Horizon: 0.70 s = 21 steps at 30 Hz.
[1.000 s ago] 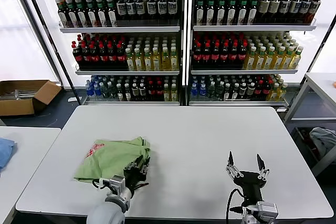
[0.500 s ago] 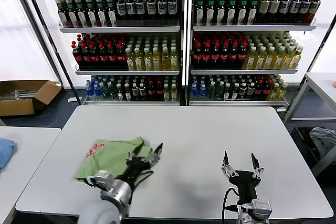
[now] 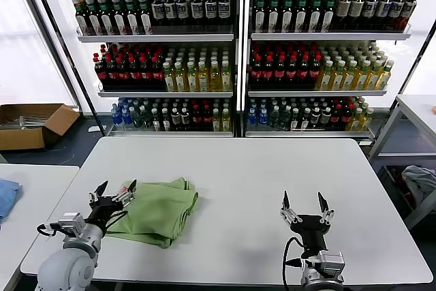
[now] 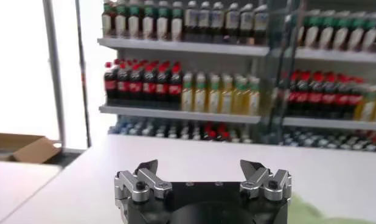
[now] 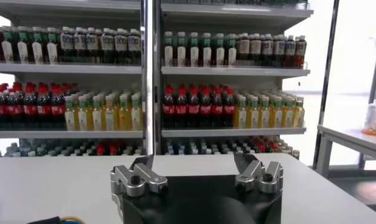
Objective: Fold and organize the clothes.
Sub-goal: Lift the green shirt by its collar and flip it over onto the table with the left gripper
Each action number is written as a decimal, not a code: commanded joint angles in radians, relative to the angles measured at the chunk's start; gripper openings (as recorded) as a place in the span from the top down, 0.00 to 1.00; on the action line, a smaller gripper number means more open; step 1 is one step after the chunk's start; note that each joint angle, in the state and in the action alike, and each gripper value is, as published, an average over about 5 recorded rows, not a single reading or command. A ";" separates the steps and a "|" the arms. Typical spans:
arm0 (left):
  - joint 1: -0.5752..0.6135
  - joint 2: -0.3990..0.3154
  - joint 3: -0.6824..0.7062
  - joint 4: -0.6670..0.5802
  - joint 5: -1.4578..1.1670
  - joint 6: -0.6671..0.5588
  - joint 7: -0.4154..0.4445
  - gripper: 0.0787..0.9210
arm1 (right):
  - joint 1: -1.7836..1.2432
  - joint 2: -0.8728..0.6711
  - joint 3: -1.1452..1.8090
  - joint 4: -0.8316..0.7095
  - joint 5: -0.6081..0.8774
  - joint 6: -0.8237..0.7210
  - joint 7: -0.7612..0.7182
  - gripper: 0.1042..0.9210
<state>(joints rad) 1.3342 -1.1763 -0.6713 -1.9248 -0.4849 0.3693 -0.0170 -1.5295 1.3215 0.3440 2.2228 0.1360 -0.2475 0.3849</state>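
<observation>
Shirt [image 3: 158, 209], light green, lies folded into a loose bundle on the left half of the white table [image 3: 259, 182], near the front edge. Judged soft, light and limp, it will sag and slide out of shape if lifted from one point; the folded edges or corners look the best places to take hold. Left gripper [image 3: 113, 194] sits just beside the shirt's left edge, fingers spread wide and holding nothing; it is not touching the cloth. Right gripper [image 3: 303, 204] hovers well apart over bare table, fingers equally wide, empty
</observation>
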 commanded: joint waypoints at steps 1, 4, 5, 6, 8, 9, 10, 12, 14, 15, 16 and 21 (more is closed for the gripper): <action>0.004 0.045 -0.055 0.131 -0.014 -0.006 0.047 0.12 | 0.012 -0.003 -0.007 -0.004 -0.002 -0.001 -0.001 0.12; -0.002 0.040 -0.037 0.131 -0.021 0.000 0.058 0.12 | 0.005 -0.001 -0.007 -0.008 -0.003 0.002 -0.002 0.12; -0.004 0.039 -0.033 0.132 -0.023 0.002 0.061 0.12 | 0.004 0.000 -0.007 -0.009 -0.003 0.003 -0.002 0.12; -0.007 0.038 -0.029 0.132 -0.026 0.004 0.064 0.12 | 0.003 0.001 -0.007 -0.010 -0.004 0.004 -0.002 0.12; -0.011 0.036 -0.021 0.135 -0.030 0.008 0.071 0.12 | 0.002 0.004 -0.009 -0.014 -0.006 0.005 -0.002 0.12; -0.015 0.036 -0.017 0.141 -0.031 0.010 0.074 0.12 | 0.001 0.005 -0.010 -0.015 -0.007 0.005 -0.003 0.12; -0.019 0.036 -0.014 0.150 -0.031 0.011 0.077 0.12 | 0.000 0.006 -0.012 -0.017 -0.008 0.006 -0.003 0.12; -0.032 0.038 -0.009 0.179 -0.029 0.010 0.081 0.12 | -0.002 0.007 -0.013 -0.020 -0.009 0.008 -0.004 0.12; -0.048 0.043 -0.006 0.214 -0.031 0.010 0.085 0.12 | -0.003 0.008 -0.014 -0.022 -0.010 0.009 -0.004 0.12; -0.054 0.045 -0.004 0.230 -0.033 0.010 0.087 0.12 | -0.004 0.009 -0.013 -0.023 -0.010 0.009 -0.004 0.12; -0.059 0.047 -0.002 0.243 -0.035 0.010 0.089 0.12 | -0.004 0.009 -0.013 -0.023 -0.010 0.009 -0.004 0.12; -0.052 0.047 0.010 0.266 -0.037 0.012 0.105 0.12 | -0.004 0.010 -0.012 -0.022 -0.011 0.008 -0.004 0.12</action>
<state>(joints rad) 1.2968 -1.1372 -0.6698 -1.7515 -0.5136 0.3783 0.0637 -1.5357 1.3304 0.3325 2.2020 0.1261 -0.2387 0.3808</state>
